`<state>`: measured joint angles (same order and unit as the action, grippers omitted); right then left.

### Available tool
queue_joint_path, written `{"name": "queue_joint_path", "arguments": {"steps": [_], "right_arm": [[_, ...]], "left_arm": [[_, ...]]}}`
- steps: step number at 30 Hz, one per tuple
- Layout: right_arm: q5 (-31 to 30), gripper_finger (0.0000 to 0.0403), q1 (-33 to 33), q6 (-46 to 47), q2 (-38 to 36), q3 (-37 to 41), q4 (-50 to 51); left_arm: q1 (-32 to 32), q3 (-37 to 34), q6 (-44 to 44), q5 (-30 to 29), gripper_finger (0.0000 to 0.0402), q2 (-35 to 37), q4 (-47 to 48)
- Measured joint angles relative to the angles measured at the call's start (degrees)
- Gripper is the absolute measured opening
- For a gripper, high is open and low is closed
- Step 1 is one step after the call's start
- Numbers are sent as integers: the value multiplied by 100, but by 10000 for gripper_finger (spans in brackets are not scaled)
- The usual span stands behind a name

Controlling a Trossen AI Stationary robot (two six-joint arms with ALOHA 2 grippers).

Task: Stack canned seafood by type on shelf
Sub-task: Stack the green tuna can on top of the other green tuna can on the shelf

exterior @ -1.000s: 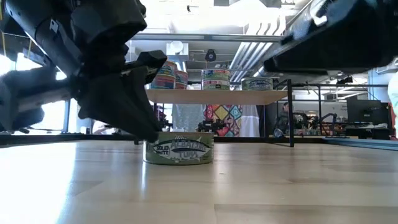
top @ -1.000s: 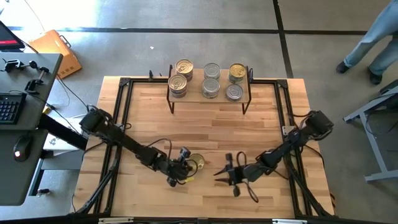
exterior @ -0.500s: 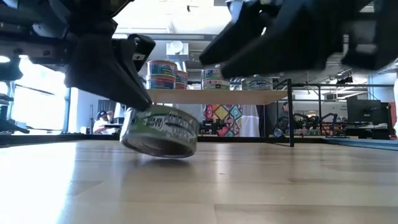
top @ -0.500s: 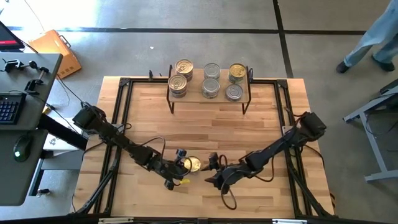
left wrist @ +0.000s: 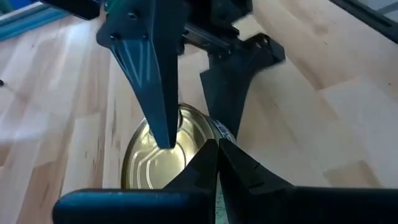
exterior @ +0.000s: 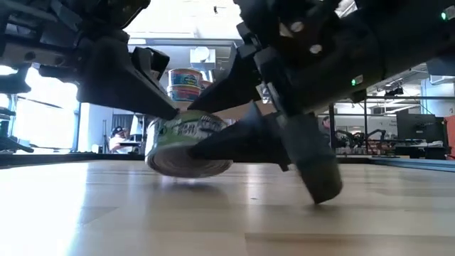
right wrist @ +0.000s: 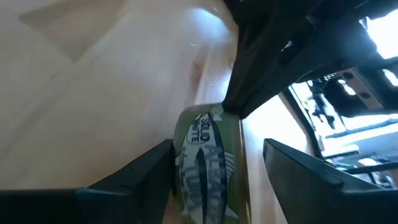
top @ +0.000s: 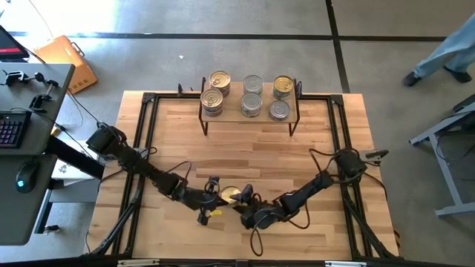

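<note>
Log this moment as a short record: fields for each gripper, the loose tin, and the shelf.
left gripper: shut, fingertips pressed together at the gold-lidded tin's rim
right gripper: open, one finger on either side of the tin, not yet closed on it
tin: green label, tilted, one edge off the tabletop
shelf: at the table's far edge, tins on top: gold lids at both ends, silver in the middle

place: robotics lab | cues: concrete floor (top: 223, 59); desk (top: 30, 148) with keyboard (top: 10, 127); exposed ceiling ducts (exterior: 213, 50)
</note>
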<state>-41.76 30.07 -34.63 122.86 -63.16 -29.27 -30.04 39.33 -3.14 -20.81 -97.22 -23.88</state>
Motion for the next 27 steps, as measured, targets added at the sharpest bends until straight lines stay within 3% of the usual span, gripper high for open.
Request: {"name": "queue_joint_path", "arguments": {"steps": [6,12,19,27], "right_arm": [[-31,207,-7,-37,42,-130,100],[40,121,1,404,36,-161,438],[-94,117,177,1094,-50,-157,937],[-672,117,718,2624,-794,-117,3124]], "left_arm": [[-45,-22,9,-21,0,9,-98],[-80,-21,126,-75,0,16,-107],[-90,-13,246,-292,19,12,23],[-98,-13,621,-939,43,10,820]]}}
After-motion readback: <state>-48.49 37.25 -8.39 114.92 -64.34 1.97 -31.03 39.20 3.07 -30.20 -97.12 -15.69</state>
